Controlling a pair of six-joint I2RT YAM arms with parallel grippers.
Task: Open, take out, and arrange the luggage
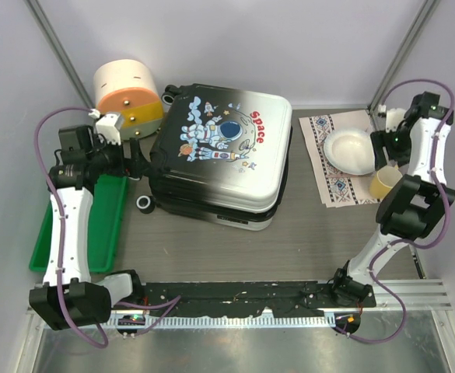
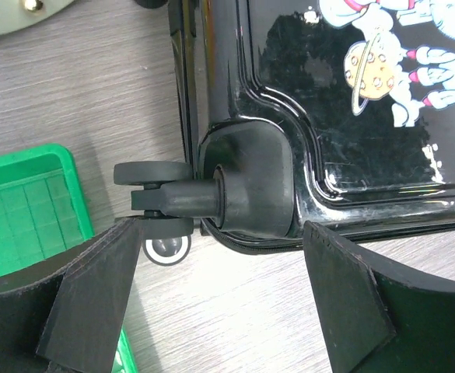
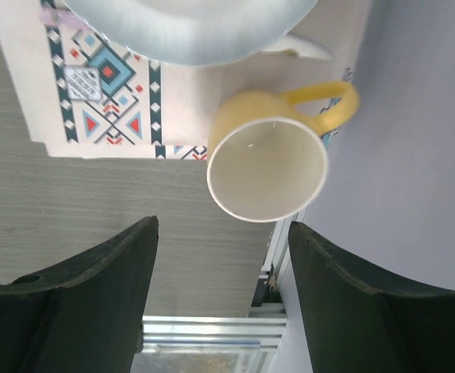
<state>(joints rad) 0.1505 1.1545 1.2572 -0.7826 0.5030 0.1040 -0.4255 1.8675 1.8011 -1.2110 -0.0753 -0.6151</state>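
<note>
The luggage (image 1: 219, 151) lay flat and shut in the middle of the table (image 1: 289, 249), picture side up; the left arm reached high, and the left gripper (image 2: 223, 237) was spread wide by a corner wheel (image 2: 153, 172), holding nothing; the right arm bent high, and the right gripper (image 3: 223, 233) gaped above a yellow mug (image 3: 267, 167).

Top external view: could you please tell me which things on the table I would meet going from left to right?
green tray → luggage → white plate → yellow mug
</note>
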